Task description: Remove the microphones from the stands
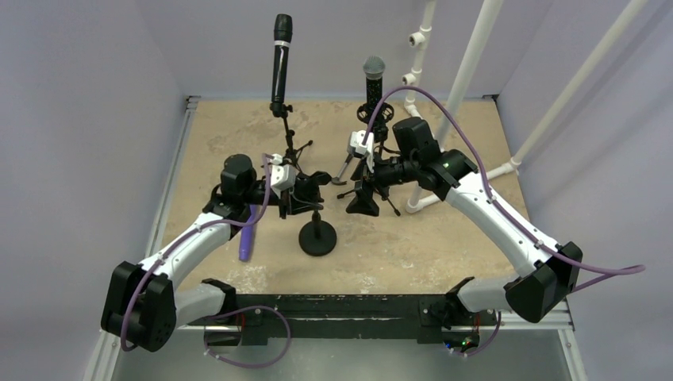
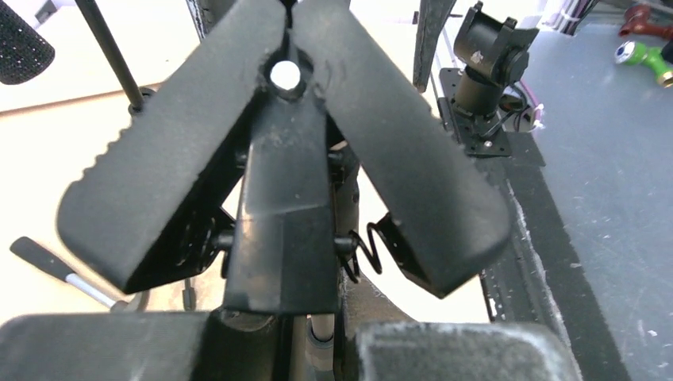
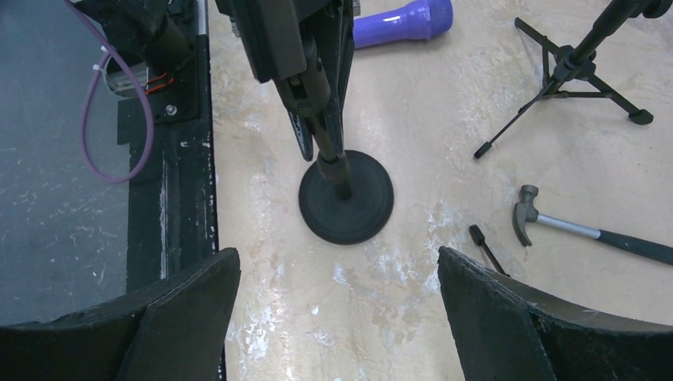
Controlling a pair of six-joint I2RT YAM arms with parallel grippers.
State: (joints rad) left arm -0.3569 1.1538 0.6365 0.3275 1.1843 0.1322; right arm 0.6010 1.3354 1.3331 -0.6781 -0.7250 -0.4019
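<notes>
top view, left arm: we see the left gripper at the top of the round-base stand; finger gap isn't readable from here.
top view, right arm: the right gripper hangs just right of that stand, near a hammer.
top view, task mic: the purple microphone lies flat on the surface, just left of the round base and beside the left forearm, apart from the stand.
top view, other mics: a black microphone sits upright on a tripod stand at the back. A silver-grille microphone sits upright on a second stand to its right.
left wrist, clip: the spring clip fills our frame, its paddles spread in a V, with the coil spring showing.
left wrist, fingers: the left fingers sit either side of the clip's lower body; we can't tell whether they press on it.
right wrist, fingers: the right fingers are wide apart, high over the surface.
right wrist, scene: we see the round base and pole under the left gripper, one end of the purple microphone at the top edge, and the hammer lying at right near a tripod foot.
</notes>
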